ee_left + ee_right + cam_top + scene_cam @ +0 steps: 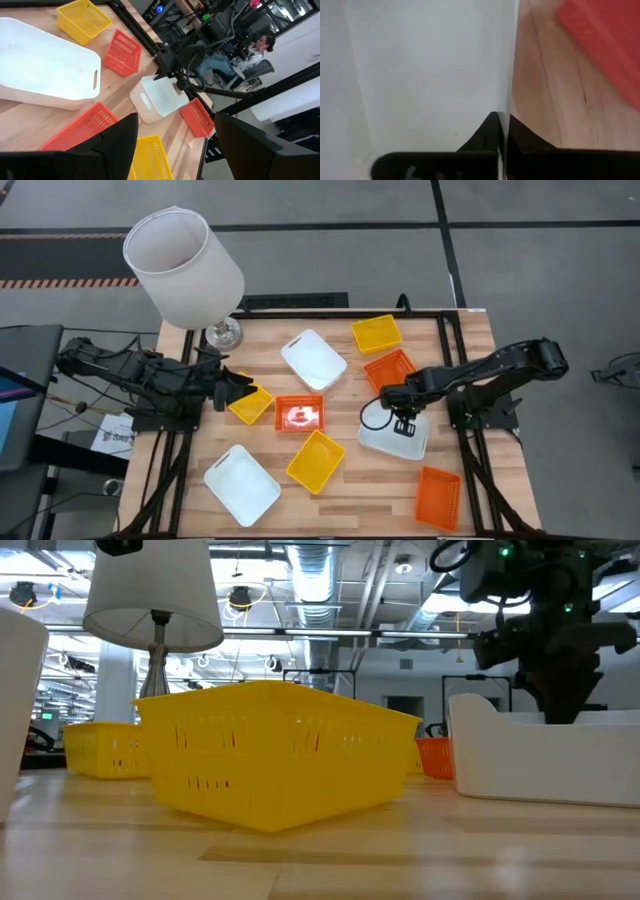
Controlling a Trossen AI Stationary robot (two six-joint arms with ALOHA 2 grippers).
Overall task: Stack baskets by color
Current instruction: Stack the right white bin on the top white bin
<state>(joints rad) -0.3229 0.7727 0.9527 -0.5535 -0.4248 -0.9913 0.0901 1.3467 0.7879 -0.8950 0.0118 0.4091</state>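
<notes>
White basket (pixel 385 440) at table's right side, just below an orange basket (pixel 390 368). Right gripper (pixel 404 423) down on its rim; fingers (pixel 492 132) pinched together on the thin wall (pixel 508 75), one inside, one outside. Other baskets scattered: two white, three yellow, two more orange. Left gripper (pixel 238 387) parked at left edge high over a yellow basket (pixel 251 405), jaws spread, holding nothing. Lamp (pixel 184 265) at top left corner.
</notes>
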